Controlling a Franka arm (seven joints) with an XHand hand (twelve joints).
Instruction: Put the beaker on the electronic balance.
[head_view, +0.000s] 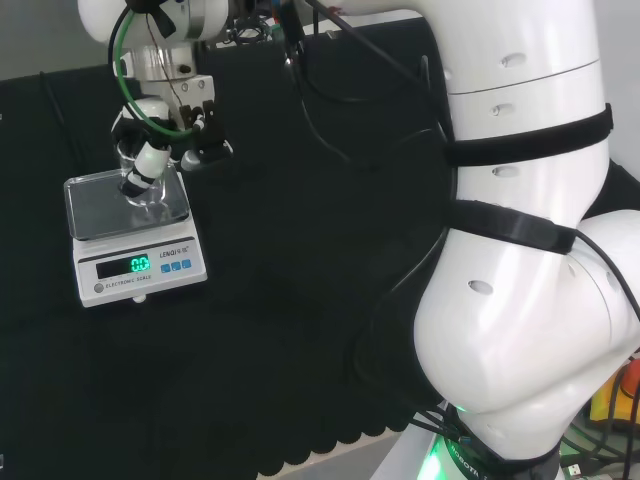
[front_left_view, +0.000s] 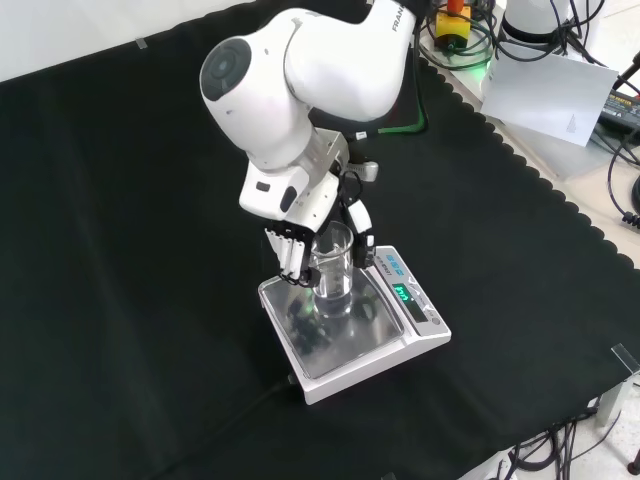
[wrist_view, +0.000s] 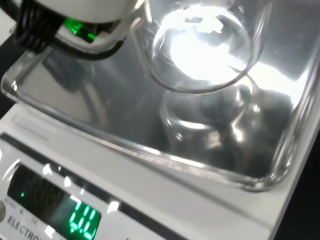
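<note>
1. Holding a clear glass beaker (front_left_view: 333, 268) upright, the hand (front_left_view: 296, 250) has its fingers (front_left_view: 290, 255) curled round the beaker's side over the electronic balance (front_left_view: 400, 340).
2. The beaker sits over the balance's steel weighing pan (front_left_view: 345, 345), near its middle; whether its base touches the pan cannot be told. The green display (head_view: 139, 265) is lit.
3. Doing this step well likely means lowering straight down, keeping the beaker level and central, then spreading the fingers without nudging the glass.
4. The arm reaches down from above the black-clothed desk (front_left_view: 120, 300), wrist tilted, palm facing the beaker.
</note>
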